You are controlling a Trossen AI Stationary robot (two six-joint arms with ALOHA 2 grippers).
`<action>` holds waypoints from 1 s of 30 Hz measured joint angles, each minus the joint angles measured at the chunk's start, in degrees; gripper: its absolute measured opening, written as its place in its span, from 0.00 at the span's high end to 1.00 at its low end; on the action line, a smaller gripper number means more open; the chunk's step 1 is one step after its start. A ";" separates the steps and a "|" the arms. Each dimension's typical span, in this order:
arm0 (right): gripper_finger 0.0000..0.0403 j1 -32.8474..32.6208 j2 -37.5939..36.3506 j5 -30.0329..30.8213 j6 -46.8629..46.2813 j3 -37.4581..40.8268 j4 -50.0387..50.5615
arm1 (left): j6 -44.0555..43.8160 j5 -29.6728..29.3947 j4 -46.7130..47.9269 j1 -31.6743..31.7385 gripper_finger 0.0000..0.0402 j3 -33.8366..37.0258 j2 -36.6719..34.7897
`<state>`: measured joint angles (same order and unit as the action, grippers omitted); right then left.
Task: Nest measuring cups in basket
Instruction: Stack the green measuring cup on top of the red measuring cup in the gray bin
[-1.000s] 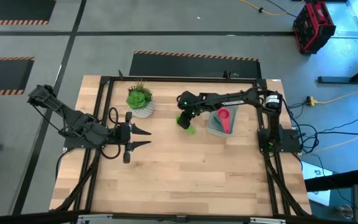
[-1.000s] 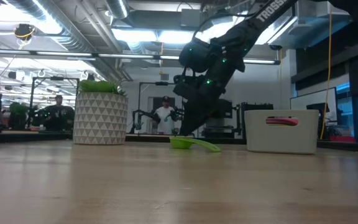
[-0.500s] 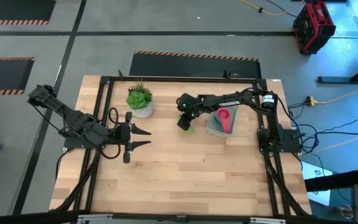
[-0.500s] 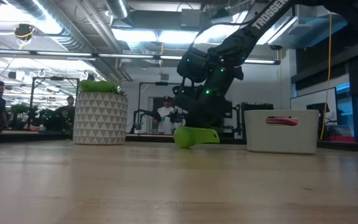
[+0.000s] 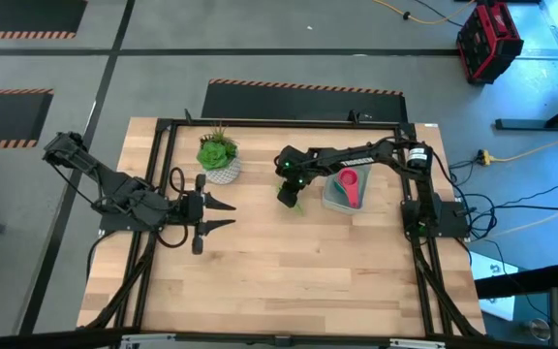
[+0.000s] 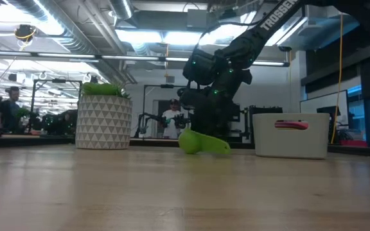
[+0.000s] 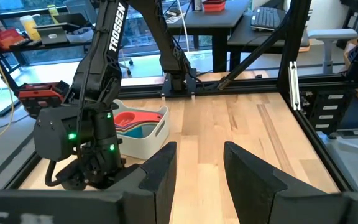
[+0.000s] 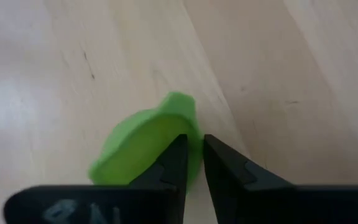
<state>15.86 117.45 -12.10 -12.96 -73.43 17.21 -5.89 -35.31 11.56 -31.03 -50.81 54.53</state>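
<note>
Right wrist view: right gripper (image 8: pixel 193 163) clamped on green cup (image 8: pixel 143 144)

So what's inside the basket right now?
The basket holds a red cup on top, with a teal one under it. Anything lower is covered. The green cup is outside, pinched by the right pincer.

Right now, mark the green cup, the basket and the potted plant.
green cup (image 6: pixel 201 142): low view, on its bowl.
basket (image 6: pixel 291 140): low view, on its front wall.
potted plant (image 5: pixel 219 155): high view, on its leaves.
</note>
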 joint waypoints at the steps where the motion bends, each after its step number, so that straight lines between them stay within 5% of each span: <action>1: 0.85 0.00 0.00 -0.12 0.01 0.00 0.00 | 0.00 0.00 -0.01 -0.01 0.68 0.00 0.01; 9: 0.74 0.04 0.00 -0.08 -0.28 0.00 -0.10 | 0.00 0.00 -0.01 0.00 0.68 0.00 0.01; 30: 0.76 0.04 0.00 -0.17 -0.45 0.02 -0.17 | 0.00 0.00 -0.01 0.00 0.68 0.00 0.01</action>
<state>15.90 117.45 -12.27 -13.40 -73.41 17.04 -5.89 -35.31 11.55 -31.03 -50.81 54.54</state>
